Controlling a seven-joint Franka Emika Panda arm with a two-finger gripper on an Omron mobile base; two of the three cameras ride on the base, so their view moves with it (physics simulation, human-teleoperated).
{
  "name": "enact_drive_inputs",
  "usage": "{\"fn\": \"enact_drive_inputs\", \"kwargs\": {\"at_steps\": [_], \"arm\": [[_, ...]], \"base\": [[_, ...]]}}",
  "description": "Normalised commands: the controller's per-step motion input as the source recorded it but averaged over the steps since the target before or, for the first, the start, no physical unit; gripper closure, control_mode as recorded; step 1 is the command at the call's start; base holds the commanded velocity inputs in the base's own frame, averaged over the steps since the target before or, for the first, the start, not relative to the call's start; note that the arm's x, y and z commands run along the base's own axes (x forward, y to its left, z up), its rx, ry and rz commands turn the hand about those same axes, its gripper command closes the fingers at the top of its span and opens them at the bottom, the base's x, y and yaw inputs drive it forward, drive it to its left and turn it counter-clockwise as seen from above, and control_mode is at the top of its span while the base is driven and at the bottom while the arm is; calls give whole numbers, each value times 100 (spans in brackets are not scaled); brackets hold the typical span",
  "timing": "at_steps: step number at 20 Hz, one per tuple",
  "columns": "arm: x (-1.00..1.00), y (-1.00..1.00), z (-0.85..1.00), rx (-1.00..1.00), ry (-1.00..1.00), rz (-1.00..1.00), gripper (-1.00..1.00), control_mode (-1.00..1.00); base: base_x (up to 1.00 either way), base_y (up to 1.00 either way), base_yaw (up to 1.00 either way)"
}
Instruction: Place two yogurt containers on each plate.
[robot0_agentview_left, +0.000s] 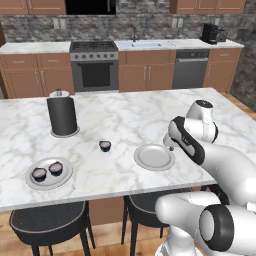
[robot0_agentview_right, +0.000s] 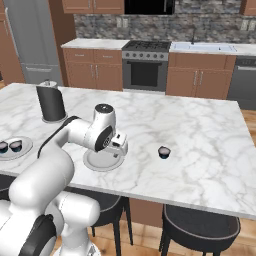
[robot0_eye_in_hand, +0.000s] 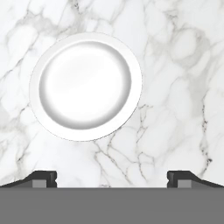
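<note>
White plate (robot0_eye_in_hand: 85, 85) bare, just beyond the spread, unladen claw (robot0_eye_in_hand: 112, 177).

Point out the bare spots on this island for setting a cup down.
The near plate is bare, under the open pincer. Marble is open between it and the lone yogurt cup, and across the far right. Crowded: the left plate, holding two cups, beside the black cylinder.

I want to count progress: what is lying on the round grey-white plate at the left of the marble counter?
Two small dark yogurt cups with pale tops sit side by side on that round grey-white plate. The plate surface beneath them is hidden.
</note>
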Motion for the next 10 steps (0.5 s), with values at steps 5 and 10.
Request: {"fn": "enact_drive_inputs", "kwargs": {"at_steps": [5, 10], "arm": [[0, 9, -8, -4, 1, 0, -100, -100], [26, 82, -16, -2, -6, 0, -100, -100]], "base": [[0, 0, 0], [0, 0, 0]]}}
